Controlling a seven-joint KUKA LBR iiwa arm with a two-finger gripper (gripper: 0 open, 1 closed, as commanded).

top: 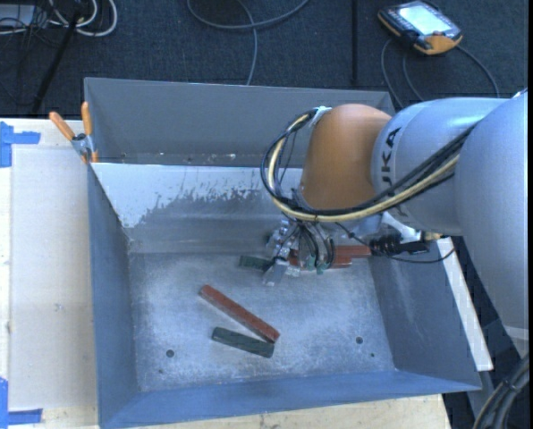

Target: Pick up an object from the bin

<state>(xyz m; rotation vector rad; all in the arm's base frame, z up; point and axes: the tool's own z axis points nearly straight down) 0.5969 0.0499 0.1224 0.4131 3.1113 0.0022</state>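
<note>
You have four small things on the floor of the bin (159,329), one a red-brown bar partly hidden by the gripper. A long red-brown bar (238,312) lies flat near the middle, running from ten o'clock to four o'clock. At six o'clock of its lower end, a shorter dark green bar (242,341) lies flat, almost parallel; whether they touch you cannot tell. A small dark green piece (252,262) lies apart at twelve o'clock of both, its right end hidden.

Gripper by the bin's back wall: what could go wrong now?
The gripper sits low beside a small dark green piece near the bin's back wall. It might push that piece away instead of catching it, or bump the wall. The red-brown bar near the middle lies apart, probably safe.
</note>
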